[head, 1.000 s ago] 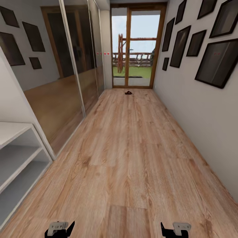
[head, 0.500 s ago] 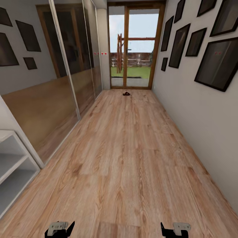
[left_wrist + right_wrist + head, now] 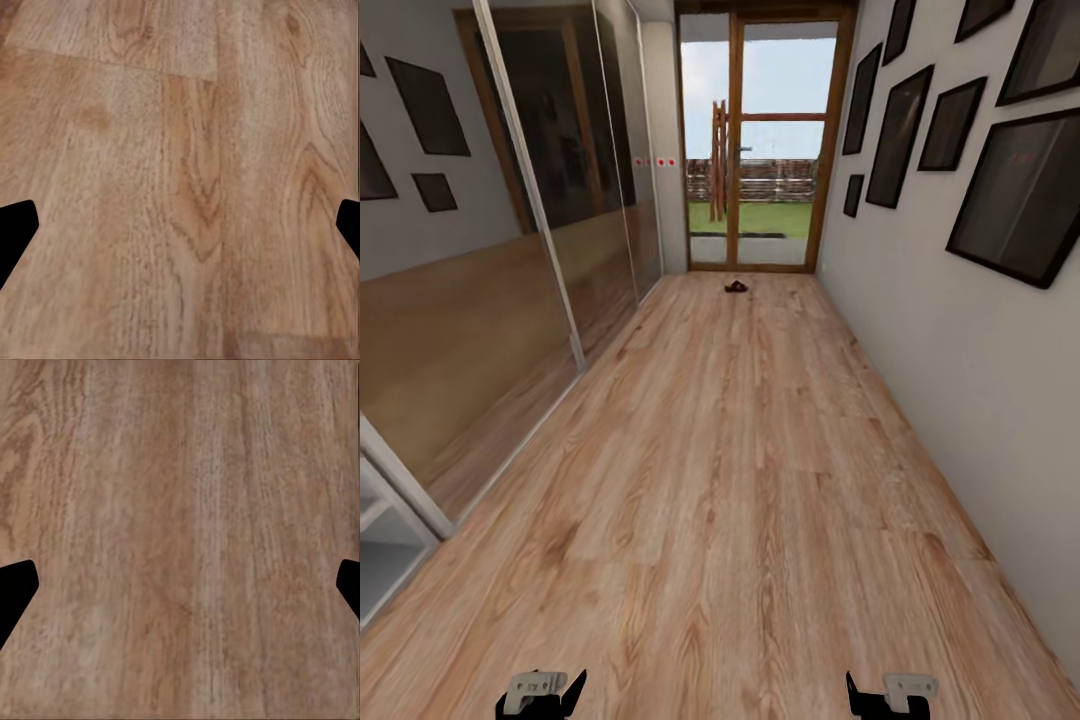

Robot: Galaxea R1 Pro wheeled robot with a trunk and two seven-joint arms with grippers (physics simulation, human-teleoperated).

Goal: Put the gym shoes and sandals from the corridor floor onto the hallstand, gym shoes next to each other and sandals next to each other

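Far down the corridor floor (image 3: pixel 740 450), just before the glass door, lies a small dark brown thing (image 3: pixel 736 287) that looks like a sandal; it is too small to make out more. The gym shoes are out of view. My left gripper (image 3: pixel 550 692) and right gripper (image 3: pixel 885 692) hang low at the near edge of the head view, both far from that thing. In the left wrist view the left gripper (image 3: pixel 180 232) is open over bare planks, its dark fingertips (image 3: pixel 15 229) wide apart. The right gripper (image 3: pixel 180 592) is open too, with nothing between its fingertips (image 3: pixel 15 589).
A corner of a white open-shelf unit (image 3: pixel 385 530) shows at the left edge; I cannot tell whether it is the hallstand. Mirrored sliding doors (image 3: pixel 480 260) run along the left. A white wall with dark picture frames (image 3: pixel 1000 300) bounds the right. The glass door (image 3: pixel 760 150) closes the far end.
The whole view has moved forward along the corridor. The white shelf unit has slid almost out of the picture at the left. Both grippers keep their place in the view.
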